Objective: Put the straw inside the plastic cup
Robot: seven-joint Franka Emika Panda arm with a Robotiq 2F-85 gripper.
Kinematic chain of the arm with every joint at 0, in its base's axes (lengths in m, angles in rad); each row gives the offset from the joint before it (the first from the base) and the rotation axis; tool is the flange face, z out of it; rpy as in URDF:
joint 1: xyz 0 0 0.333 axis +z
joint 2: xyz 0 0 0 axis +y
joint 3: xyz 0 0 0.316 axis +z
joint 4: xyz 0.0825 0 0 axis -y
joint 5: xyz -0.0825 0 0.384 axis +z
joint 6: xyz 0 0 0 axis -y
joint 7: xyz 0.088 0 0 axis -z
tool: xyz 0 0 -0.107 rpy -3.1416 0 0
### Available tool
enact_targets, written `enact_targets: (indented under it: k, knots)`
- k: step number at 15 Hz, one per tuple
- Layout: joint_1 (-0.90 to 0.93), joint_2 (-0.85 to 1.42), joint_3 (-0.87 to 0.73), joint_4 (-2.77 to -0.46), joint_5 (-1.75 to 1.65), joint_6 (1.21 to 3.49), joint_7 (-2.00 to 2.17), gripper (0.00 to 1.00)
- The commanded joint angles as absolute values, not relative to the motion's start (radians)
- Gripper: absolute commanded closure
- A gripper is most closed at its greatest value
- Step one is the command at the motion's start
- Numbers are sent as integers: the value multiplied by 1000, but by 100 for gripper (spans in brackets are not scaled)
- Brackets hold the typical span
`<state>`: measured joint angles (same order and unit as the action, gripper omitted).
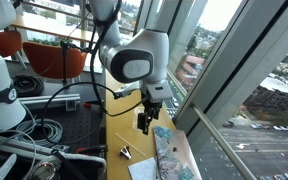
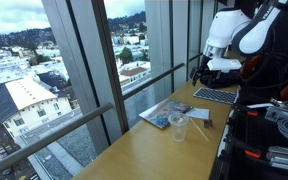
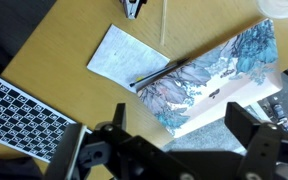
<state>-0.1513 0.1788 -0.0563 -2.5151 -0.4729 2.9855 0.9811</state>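
The straw [image 3: 164, 25] is a thin pale stick lying on the wooden table, between a dark clip and the cup in the wrist view. The plastic cup [image 2: 178, 126] stands clear and upright on the table beside the book's near end; what looks like its rim shows at the wrist view's top right corner [image 3: 284, 8]. My gripper [image 3: 184, 125] hangs open high above the book with nothing between its fingers. It also shows in both exterior views [image 1: 146, 118] [image 2: 202, 72], well apart from cup and straw.
A blue-patterned book [image 3: 219, 75] lies on the table, with a white sheet [image 3: 122, 55] and a dark pen-like stick [image 3: 154, 75] beside it. A small dark clip [image 3: 136, 8] lies near the straw. A checkerboard [image 3: 24, 115] sits at one side, and windows border the table [image 2: 134, 150].
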Motion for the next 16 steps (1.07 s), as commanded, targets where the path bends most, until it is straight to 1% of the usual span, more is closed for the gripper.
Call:
enact_targets:
  k: [1, 6, 9, 10, 16]
  knots:
    - [-115, 315, -80, -2419, -517, 2992, 1035, 0]
    - [-93, 428, -16, -2351, -448, 2948, 1047, 0]
    - [-43, 443, -36, -2350, -455, 2917, 1126, 0]
    - [57, 444, -114, -2360, -344, 2921, 1062, 0]
    - [155, 499, -167, -2344, -191, 2903, 995, 0]
